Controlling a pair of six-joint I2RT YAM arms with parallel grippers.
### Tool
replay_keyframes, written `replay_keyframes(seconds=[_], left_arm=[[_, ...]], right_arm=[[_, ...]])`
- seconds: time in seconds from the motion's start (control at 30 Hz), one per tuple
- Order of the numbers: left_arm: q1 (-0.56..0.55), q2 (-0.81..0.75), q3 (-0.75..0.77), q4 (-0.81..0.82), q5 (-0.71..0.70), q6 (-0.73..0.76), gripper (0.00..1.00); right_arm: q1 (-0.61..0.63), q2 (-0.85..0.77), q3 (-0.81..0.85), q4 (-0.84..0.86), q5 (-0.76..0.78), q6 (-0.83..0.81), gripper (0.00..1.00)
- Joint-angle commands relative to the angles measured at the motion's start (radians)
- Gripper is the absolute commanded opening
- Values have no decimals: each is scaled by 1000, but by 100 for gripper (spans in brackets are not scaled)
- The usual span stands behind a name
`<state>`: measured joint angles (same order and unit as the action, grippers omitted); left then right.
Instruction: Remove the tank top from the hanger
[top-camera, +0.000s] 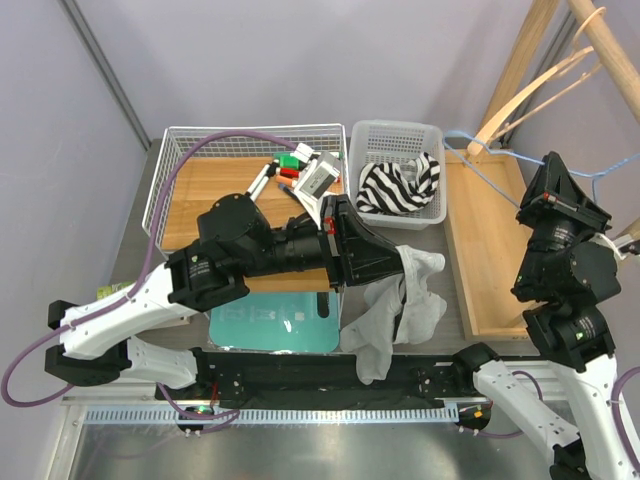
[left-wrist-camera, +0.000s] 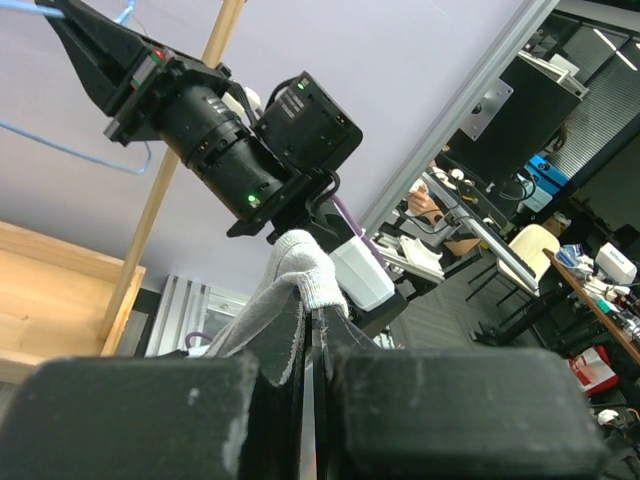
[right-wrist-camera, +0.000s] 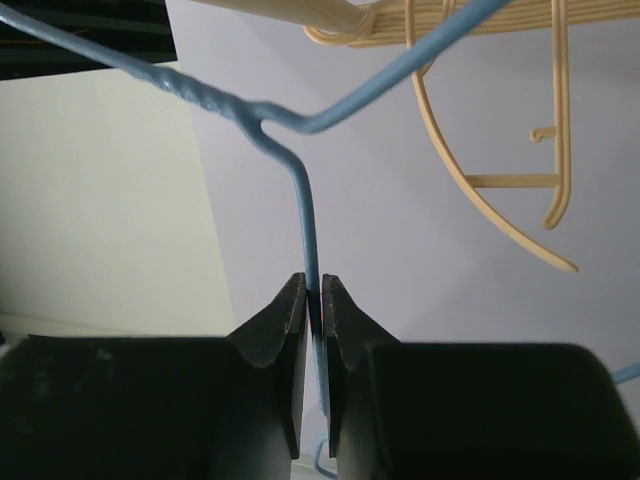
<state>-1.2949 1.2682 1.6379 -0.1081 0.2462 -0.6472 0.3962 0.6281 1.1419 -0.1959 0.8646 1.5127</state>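
Two arms, two grips: left gripper (top-camera: 399, 260) pinches the tank top (top-camera: 405, 302), drooping well left of the hanger (right-wrist-camera: 308, 215) clamped by right gripper (right-wrist-camera: 313, 300).

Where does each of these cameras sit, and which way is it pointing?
Top external: high behind, looking down on the table; left arm and right arm show.
Left wrist: on the left arm, looking along the left pincer, shut on the tank top, toward the right arm.
Right wrist: on the right arm, looking up past the right pincer, shut on the blue hanger.
Shared: top external and left wrist both show tank top and right arm.
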Motion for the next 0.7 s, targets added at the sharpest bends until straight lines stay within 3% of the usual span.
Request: replay_keyframes(seconds=[0.0,0.07,0.1,0.2,0.4,0.67], left_arm=[[-4,0,43,54,4,6,0],[-4,10,48,54,4,9,0],[-4,11,46,54,4,9,0],[-6,10,43,53,5,9,0],[-7,28,57,51,-1,15,0],[-7,54,114,16,-19,41,0]], right_arm=[[1,-48,-46,-4,-48,-35,27],[3,-76,-62,-10,-105,-67,41],[3,-86,-77,-13,-131,-84,53],[3,-126,-74,-65,-209,-161,66],[3,-186,-16,-209,-358,-299,80],[3,-222,55,-410,-787,-583,96]])
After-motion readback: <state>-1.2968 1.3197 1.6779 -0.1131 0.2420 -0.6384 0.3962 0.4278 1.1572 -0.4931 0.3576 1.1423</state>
